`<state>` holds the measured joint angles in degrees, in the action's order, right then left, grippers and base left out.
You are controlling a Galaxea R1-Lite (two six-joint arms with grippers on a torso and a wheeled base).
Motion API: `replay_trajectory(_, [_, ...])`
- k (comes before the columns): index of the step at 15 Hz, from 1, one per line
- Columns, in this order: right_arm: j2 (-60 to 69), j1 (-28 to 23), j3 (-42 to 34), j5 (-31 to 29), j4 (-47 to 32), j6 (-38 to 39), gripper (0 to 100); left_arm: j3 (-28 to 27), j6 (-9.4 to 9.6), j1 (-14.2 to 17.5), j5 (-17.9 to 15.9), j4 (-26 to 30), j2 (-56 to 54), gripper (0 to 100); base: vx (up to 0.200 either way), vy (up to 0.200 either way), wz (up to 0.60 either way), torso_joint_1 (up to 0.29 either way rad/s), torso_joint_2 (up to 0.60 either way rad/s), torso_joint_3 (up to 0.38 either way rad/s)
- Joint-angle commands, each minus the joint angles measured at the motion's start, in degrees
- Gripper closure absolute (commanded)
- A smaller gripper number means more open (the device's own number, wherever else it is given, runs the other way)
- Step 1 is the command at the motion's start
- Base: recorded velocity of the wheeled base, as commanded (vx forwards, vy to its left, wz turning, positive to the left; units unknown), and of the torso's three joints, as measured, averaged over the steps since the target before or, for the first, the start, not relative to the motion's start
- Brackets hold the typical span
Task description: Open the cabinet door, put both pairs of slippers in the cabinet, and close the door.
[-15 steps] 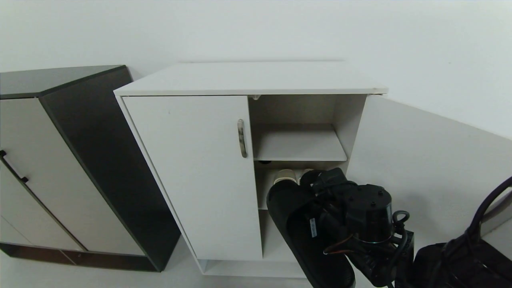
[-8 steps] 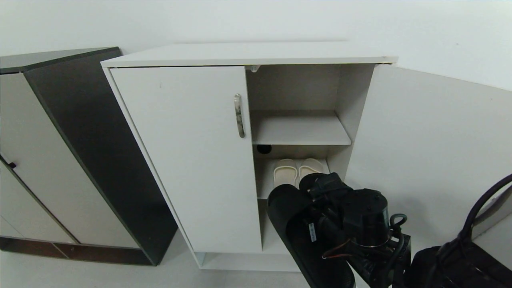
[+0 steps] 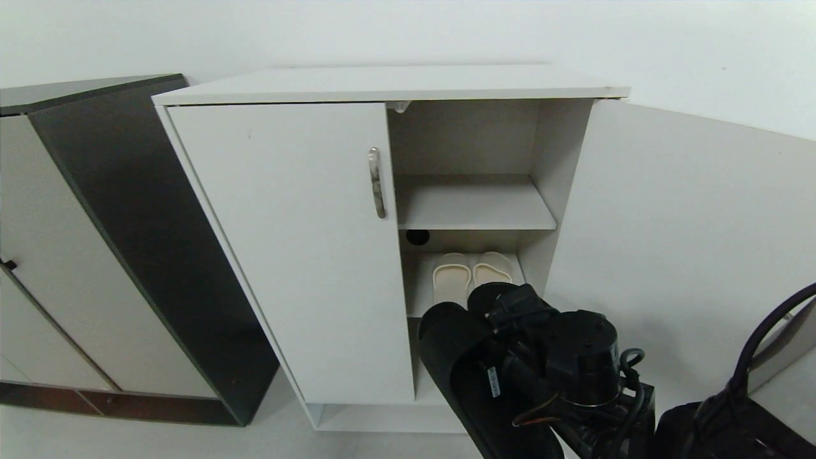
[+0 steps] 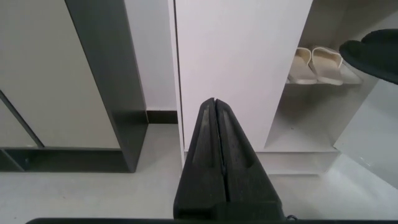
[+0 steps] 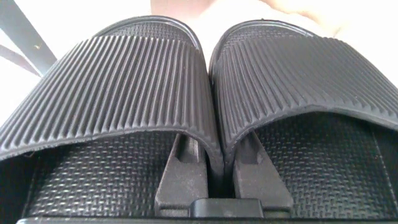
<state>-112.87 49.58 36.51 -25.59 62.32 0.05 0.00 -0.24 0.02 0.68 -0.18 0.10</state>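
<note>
The head camera has tilted, so the cabinet (image 3: 382, 83) now sits higher in its view. Against the cabinet, the black slippers (image 3: 472, 370) clamped in the right gripper (image 5: 217, 180) have dropped lower. Their toes now meet the front edge of the shelf bearing the cream slippers (image 3: 472, 275), which they earlier partly covered.

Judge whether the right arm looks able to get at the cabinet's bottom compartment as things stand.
Probably yes. The right door is swung open, the bottom compartment looks unblocked below the cream slippers, and the right gripper, shut on the black slippers, sits just in front of it.
</note>
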Motion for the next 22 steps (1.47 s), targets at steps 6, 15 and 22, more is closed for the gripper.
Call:
replay_trajectory(6, [-3.76,-0.01,-0.74,-0.08,7.38,-3.12,100,0.0,-0.02,-0.02,0.02,0.01,-0.01,100,0.0,0.0,0.0,0.0,0.0,0.0])
replay_trajectory(15, [-0.95,2.19,31.87,-15.98,-31.12,10.67,100,0.0,0.07,-0.02,-0.16,0.01,-0.01,100,0.0,0.0,0.0,0.0,0.0,0.0])
replay_trajectory(22, [-2.09,1.57,42.59,-18.88,-39.64,10.76,100,0.0,0.24,-0.02,-0.16,0.01,-0.01,100,0.0,0.0,0.0,0.0,0.0,0.0])
